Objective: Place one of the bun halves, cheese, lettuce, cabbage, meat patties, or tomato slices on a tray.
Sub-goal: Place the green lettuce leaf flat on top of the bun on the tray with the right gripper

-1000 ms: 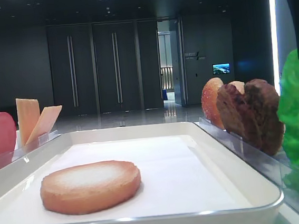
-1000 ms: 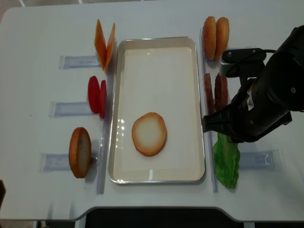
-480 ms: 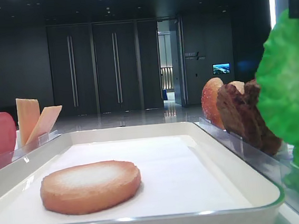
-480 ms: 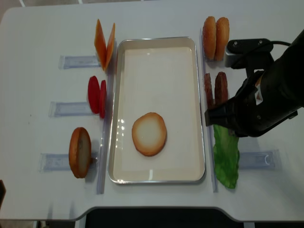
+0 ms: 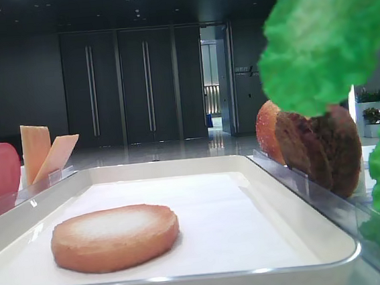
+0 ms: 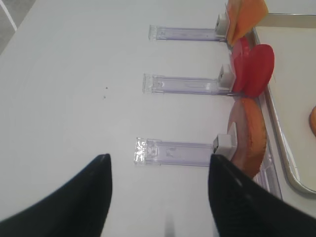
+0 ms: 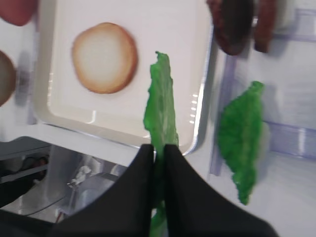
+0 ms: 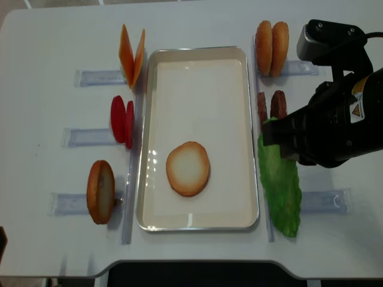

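Observation:
My right gripper (image 7: 159, 147) is shut on a bright green lettuce leaf (image 7: 160, 98), which hangs in the air over the right rim of the white tray (image 8: 197, 89). From overhead the held lettuce (image 8: 272, 158) is beside the patties. One bun half (image 8: 188, 168) lies flat on the tray floor. A second lettuce leaf (image 7: 242, 133) stays in its clear holder right of the tray. My left gripper (image 6: 159, 157) is open above bare table, left of another bun half (image 6: 247, 133) standing in a holder. Cabbage is out of view.
Left of the tray stand cheese slices (image 8: 131, 55) and tomato slices (image 8: 122, 119) in clear holders. On the right are two more bun halves (image 8: 272, 40) and meat patties (image 8: 272, 107). The table's front edge (image 8: 191, 263) is close in front of the tray.
The right gripper has lifted the lettuce leaf up out of its holder and carried it toward the tray's right rim. The left arm and the bun on the tray have not moved.

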Motion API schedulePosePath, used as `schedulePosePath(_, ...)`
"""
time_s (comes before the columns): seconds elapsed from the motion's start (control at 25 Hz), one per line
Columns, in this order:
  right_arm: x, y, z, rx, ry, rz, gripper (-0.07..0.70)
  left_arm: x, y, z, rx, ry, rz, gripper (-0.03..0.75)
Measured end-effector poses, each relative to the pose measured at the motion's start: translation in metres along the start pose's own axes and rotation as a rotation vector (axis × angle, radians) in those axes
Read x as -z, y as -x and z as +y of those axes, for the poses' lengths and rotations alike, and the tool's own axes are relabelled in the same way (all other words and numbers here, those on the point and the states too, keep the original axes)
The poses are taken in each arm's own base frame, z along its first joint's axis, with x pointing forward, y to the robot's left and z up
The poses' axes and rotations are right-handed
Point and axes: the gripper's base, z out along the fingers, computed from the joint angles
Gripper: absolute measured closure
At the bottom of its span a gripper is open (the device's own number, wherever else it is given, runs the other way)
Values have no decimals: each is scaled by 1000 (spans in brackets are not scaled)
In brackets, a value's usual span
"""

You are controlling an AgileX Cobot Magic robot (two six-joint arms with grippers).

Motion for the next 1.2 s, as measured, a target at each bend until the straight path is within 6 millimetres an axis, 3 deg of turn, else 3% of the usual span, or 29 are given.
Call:
schedulePosePath(0.36, -10, 8, 34, 80, 359, -16, 603, 0, 0, 0, 0, 0, 0, 244)
schedulePosePath(0.8, -70, 27, 54, 151, 572, 42, 603, 0, 0, 0, 0, 0, -1, 244)
schedulePosePath(1.2, -112, 38, 54, 169, 624, 32, 604, 0, 0, 0, 0, 0, -1, 244)
